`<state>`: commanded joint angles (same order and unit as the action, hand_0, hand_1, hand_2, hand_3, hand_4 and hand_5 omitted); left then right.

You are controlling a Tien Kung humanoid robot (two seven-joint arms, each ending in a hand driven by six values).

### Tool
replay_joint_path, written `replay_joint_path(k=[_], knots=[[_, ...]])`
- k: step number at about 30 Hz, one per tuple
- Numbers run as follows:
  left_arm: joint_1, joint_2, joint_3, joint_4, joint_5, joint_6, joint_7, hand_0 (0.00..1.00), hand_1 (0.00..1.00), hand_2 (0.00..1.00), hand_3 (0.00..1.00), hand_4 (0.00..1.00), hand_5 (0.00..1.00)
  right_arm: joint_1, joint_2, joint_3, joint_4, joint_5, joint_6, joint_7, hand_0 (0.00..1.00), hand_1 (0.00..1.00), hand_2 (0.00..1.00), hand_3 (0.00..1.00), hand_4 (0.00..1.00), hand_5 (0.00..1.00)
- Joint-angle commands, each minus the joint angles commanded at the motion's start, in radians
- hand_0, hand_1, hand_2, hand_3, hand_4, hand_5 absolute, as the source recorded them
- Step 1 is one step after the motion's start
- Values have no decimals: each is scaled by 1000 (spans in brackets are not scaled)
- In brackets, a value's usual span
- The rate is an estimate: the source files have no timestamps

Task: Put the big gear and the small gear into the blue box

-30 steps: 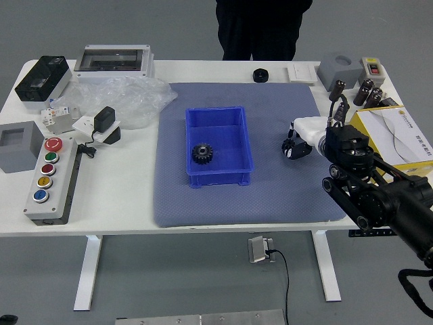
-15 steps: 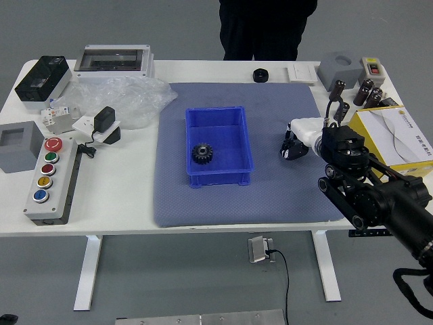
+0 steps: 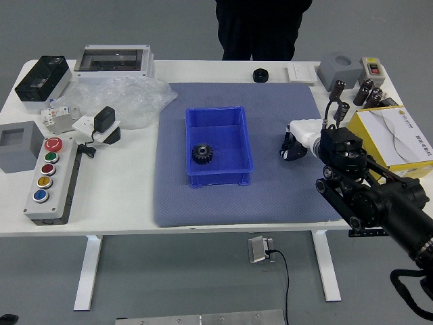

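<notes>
One gear (image 3: 202, 154) lies in the blue box (image 3: 231, 177), toward 8 o'clock, while the right robot hand (image 3: 294, 147), at the box's 3 o'clock, its opening and any hold indiscernible, presumably secures the second gear for a carry toward 9 o'clock.

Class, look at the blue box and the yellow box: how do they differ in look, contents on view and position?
The blue box is open-topped; the yellow box has a white printed top.
The blue box shows a dark gear inside; the yellow box shows no contents.
The blue box sits mid-mat; the yellow box is at the table's right.
Both look rectangular.
</notes>
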<state>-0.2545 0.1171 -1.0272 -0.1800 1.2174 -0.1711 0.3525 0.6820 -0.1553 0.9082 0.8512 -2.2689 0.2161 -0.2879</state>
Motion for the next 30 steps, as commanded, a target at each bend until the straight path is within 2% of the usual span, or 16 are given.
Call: replay_joint_path(k=[5, 6, 11, 12, 17, 18, 23, 24, 30], knots=[[0, 0, 0, 0, 1, 0, 0, 824, 784, 779, 749, 658, 379, -6, 3, 0, -4, 0, -9, 0, 649, 576, 668, 671, 613, 415], [0, 0, 0, 0, 1, 0, 0, 824, 784, 779, 749, 658, 379, -6, 4, 0, -4, 0, -11, 0, 608, 526, 608, 653, 568, 396], [1, 0, -1, 0, 3, 0, 0, 824, 784, 779, 749, 658, 379, -9, 5, 1, -4, 0, -29, 2, 608, 526, 608, 653, 568, 396], [1, 0, -1, 0, 3, 0, 0, 824, 784, 779, 749, 657, 378, -10, 5, 1, -4, 0, -32, 2, 567, 460, 526, 623, 465, 370], [1, -1, -1, 0, 3, -1, 1, 824, 784, 779, 749, 657, 378, -13, 7, 2, -4, 0, -52, 3, 567, 460, 526, 623, 465, 370], [1, -1, -1, 0, 4, -1, 1, 824, 784, 779, 749, 657, 378, -13, 7, 2, -4, 0, -55, 3, 536, 433, 479, 572, 433, 332], [0, -1, -1, 0, 4, 0, 1, 824, 784, 779, 749, 657, 378, -13, 7, 5, -8, 0, -65, 4, 536, 433, 479, 572, 433, 332], [0, -1, -1, 0, 3, 0, 0, 824, 783, 779, 749, 657, 378, -13, 6, 6, -8, 0, -66, 4, 538, 428, 462, 532, 415, 292], [0, -1, -1, 0, 2, 0, 0, 824, 784, 779, 749, 657, 378, -14, 7, 8, -12, 0, -71, 3, 549, 425, 459, 532, 415, 277]])
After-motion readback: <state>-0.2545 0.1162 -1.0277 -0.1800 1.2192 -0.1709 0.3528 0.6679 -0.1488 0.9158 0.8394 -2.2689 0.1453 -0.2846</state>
